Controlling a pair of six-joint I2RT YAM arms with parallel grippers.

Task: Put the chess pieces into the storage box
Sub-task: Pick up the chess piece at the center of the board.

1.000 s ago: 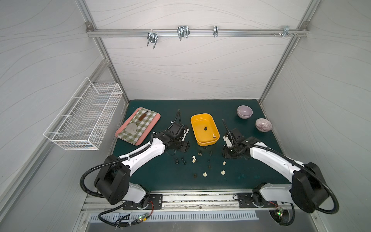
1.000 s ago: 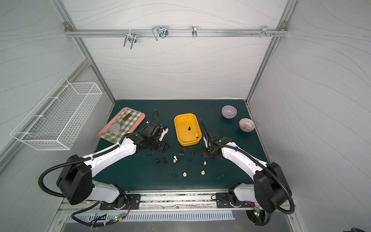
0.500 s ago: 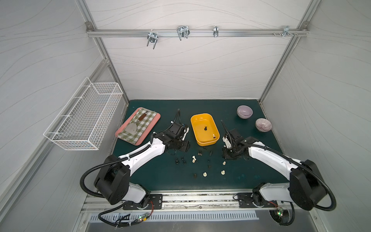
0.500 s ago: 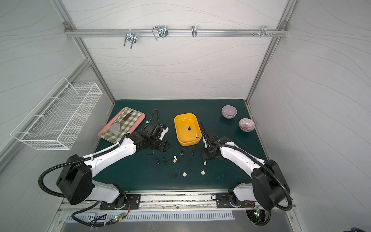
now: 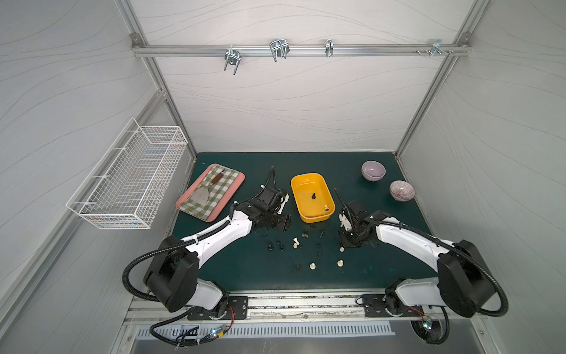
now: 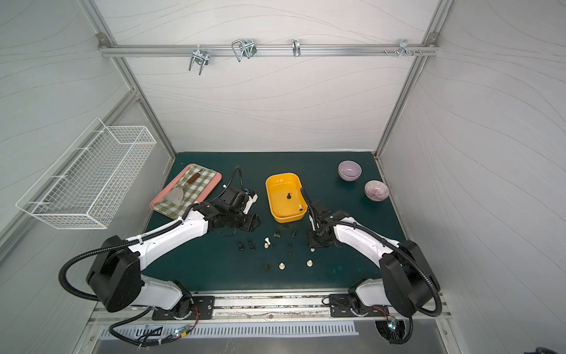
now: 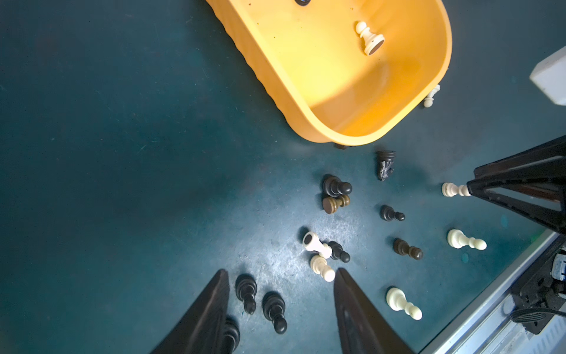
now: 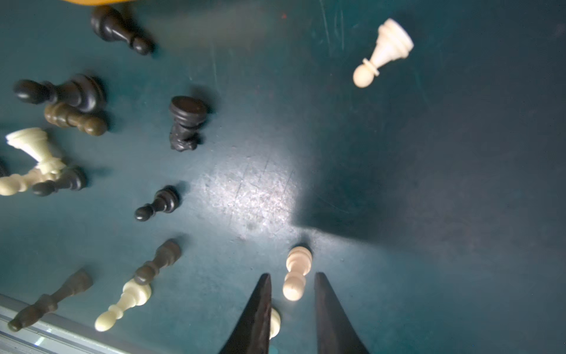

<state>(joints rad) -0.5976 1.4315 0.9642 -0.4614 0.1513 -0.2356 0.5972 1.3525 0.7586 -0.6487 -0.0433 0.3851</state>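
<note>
Near edge of tabletop (image 5: pixel 245 275): loose pieces (image 5: pixel 312 266), cream and dark, mostly upright, scattered between the arms on the near side of the box. Among them, the right gripper (image 8: pixel 292 273) has its jaws parted narrowly astride a cream pawn (image 8: pixel 297 259). A sliver of gap shows on each side, so nothing is held yet. A second cream piece (image 8: pixel 274 321) sits just beside one finger. The left gripper (image 7: pixel 281 270) is about half open and empty, above two black pawns (image 7: pixel 246 291) standing close together. Further back, the box (image 5: pixel 298 184) holds only a black piece (image 5: pixel 313 196) and a cream piece (image 5: pixel 327 209). A stray pawn (image 7: pixel 430 98) sits just outside its wall. Risks (judgement): the pinch lands on the pawn's round head, so it may squirt out or topple. The finger may knock the neighbouring piece. The left jaws may catch both pawns or tip one. An arm brushing the light box could shift it.
</note>
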